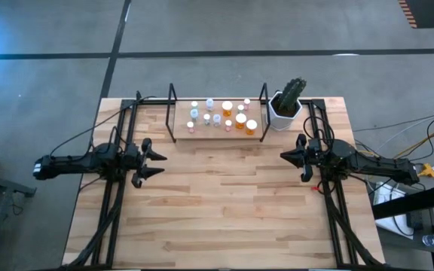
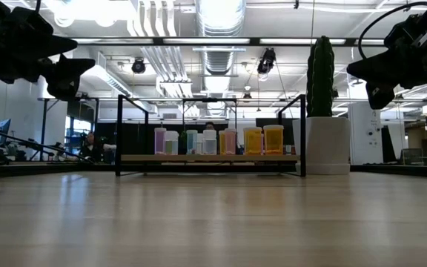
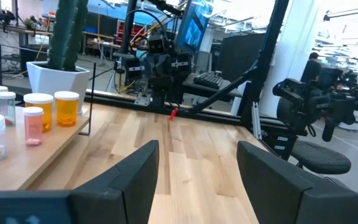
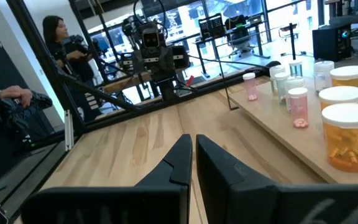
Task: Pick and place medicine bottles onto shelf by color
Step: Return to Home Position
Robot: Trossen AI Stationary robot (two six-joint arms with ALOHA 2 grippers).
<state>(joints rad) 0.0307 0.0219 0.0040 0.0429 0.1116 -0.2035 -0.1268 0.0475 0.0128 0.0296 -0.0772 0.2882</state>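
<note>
The medicine bottles stand upright on the light-wood shelf [image 1: 202, 134] at the table's far middle. The larger orange bottles [image 1: 241, 120] are toward its right end, and the smaller clear, greenish and pinkish ones [image 1: 194, 113] toward its left. In the low view the bottles [image 2: 252, 139] stand in a row on the shelf board [image 2: 210, 158]. My left gripper [image 1: 157, 164] is open and empty, above the table to the left of the shelf and nearer than it. My right gripper [image 1: 286, 156] is shut and empty, above the table to the right of the shelf.
A white hexagonal pot with a cactus [image 1: 285, 111] stands just right of the shelf. Black wire uprights [image 2: 302, 133] stand at the shelf's ends. Bare plank tabletop [image 1: 224, 203] lies between the arms and toward the near edge. People [image 4: 58, 37] show in the room beyond.
</note>
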